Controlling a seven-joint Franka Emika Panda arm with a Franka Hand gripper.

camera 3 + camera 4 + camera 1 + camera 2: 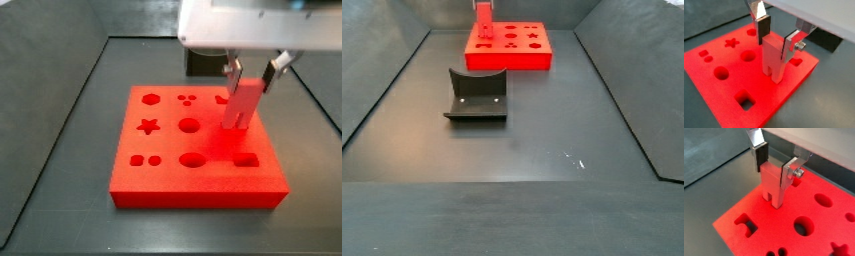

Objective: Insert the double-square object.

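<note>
The double-square object [774,57] hangs upright between the gripper [776,42] fingers, which clamp its upper part on both narrow side edges. Its two prongs reach down below the fingers to the red board [724,92], seemingly at or in its slot. It looks rigid and light, with smooth, perhaps slippery faces; gripping high keeps the prongs clear.

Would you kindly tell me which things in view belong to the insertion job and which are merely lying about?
Part of the job:
- double-square object, held upright over the board
- claw, shut on it
- red board with shaped holes

Lying about:
- fixture, on the floor apart from the board
</note>
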